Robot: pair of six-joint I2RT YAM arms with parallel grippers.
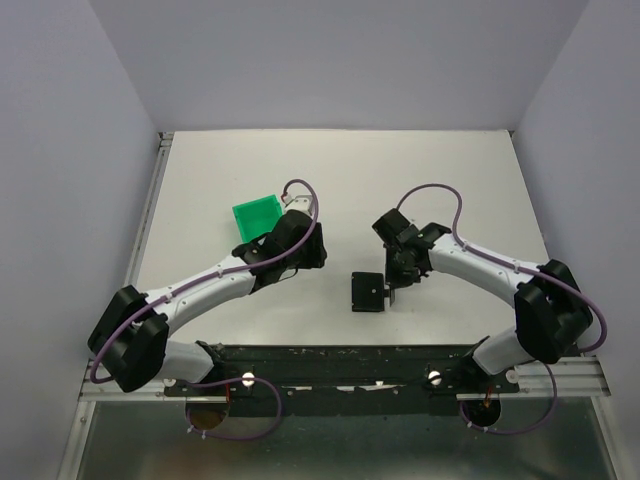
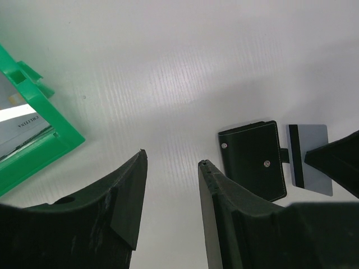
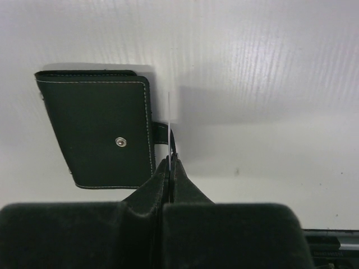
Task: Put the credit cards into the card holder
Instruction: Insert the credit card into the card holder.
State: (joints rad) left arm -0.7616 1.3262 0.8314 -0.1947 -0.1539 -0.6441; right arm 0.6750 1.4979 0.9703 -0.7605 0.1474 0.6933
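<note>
The black card holder [image 1: 368,291] lies closed on the table, its light stud [image 3: 120,142] facing up. My right gripper [image 3: 171,162] is shut on a silvery-grey credit card [image 2: 310,157] with a black stripe. That card is held on edge just right of the card holder [image 3: 98,129], beside its strap tab. It shows as a thin white line [image 3: 169,126] in the right wrist view. My left gripper [image 2: 171,159] hangs open over bare table, left of the card holder [image 2: 252,159], with nothing between its fingers. Another credit card [image 2: 17,126] lies inside the green bin.
The green plastic bin [image 1: 258,213] stands at the back left, close beside my left wrist [image 1: 300,243]; its rim [image 2: 47,109] shows in the left wrist view. Grey walls enclose the white table on three sides.
</note>
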